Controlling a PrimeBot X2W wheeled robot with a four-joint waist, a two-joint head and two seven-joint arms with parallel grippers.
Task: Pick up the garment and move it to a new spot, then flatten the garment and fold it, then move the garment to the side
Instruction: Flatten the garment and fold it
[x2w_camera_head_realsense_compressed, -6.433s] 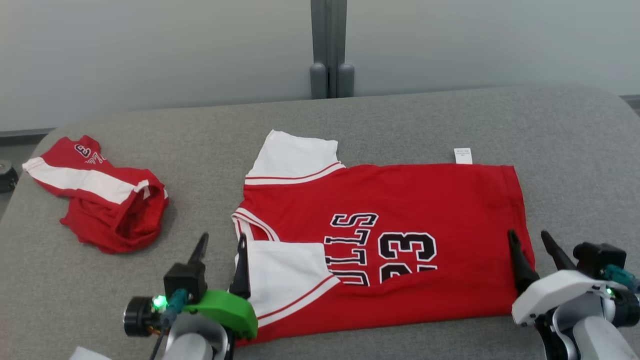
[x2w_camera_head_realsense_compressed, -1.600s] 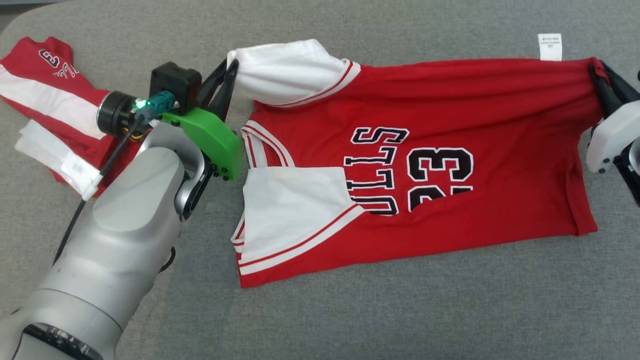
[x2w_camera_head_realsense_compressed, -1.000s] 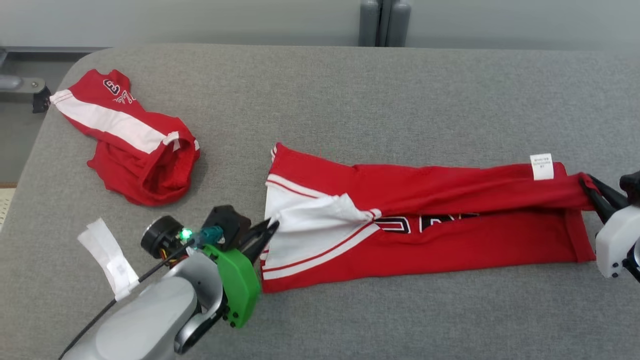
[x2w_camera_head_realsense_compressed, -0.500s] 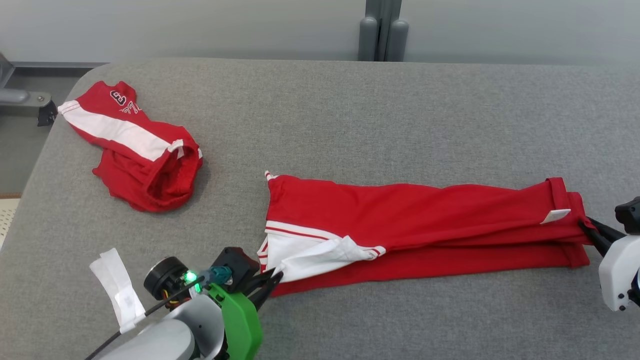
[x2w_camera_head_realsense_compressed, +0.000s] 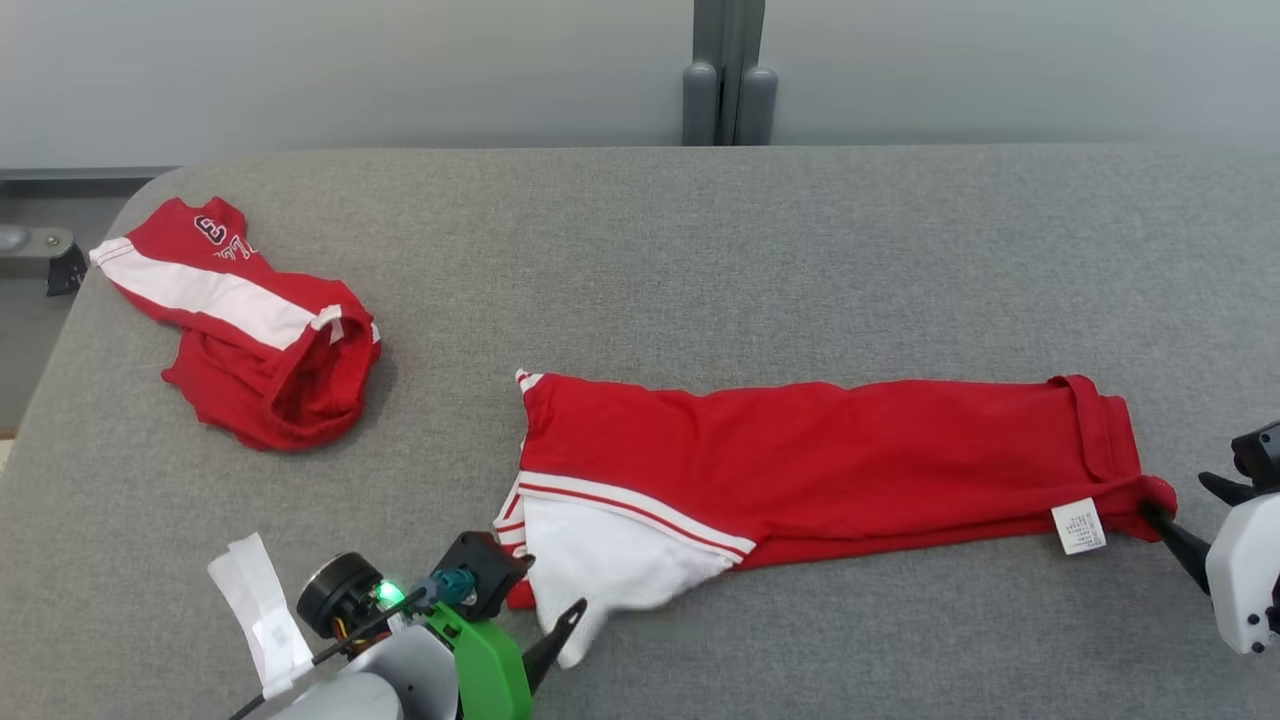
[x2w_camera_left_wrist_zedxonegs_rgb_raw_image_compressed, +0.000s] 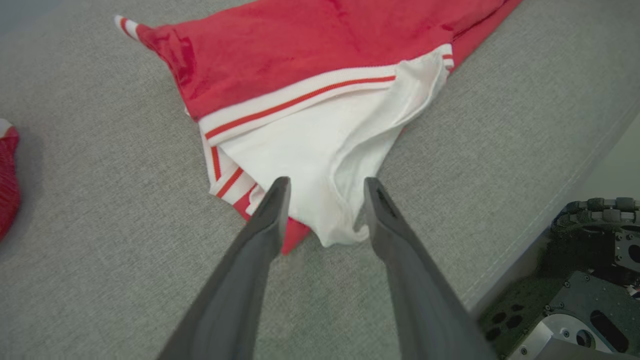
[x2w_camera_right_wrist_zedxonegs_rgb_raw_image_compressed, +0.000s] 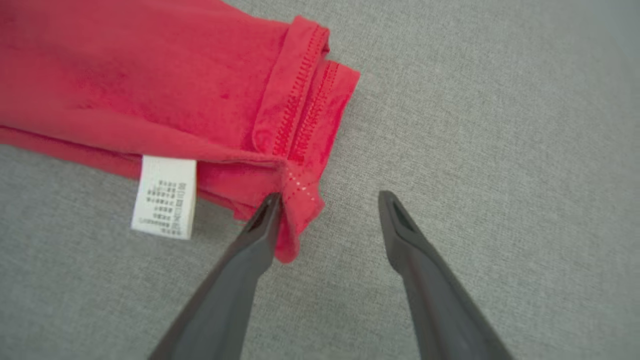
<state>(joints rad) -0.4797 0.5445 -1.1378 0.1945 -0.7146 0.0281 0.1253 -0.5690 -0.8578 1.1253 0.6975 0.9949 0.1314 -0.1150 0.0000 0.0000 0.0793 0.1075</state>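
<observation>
One wide grey padded table carries everything. On it the garment, a red jersey folded lengthwise into a long band, lies flat near the robot's edge and stretches from one gripper to the other. A second red and white piece of clothing sits crumpled well apart, toward the far left corner.

At the band's left end the left gripper is low over the table with its fingers spread. The white sleeve spills out between them, its loose tip lying on the table in the gap; whether either finger touches the cloth I cannot tell.

At the right end the right gripper is also spread wide and pinches nothing. In its wrist view, the finger on the left touches the stitched hem corner, which bunches against it, while the other finger stands over bare table, apart from the cloth. A small white care label lies flat just beside that corner.
</observation>
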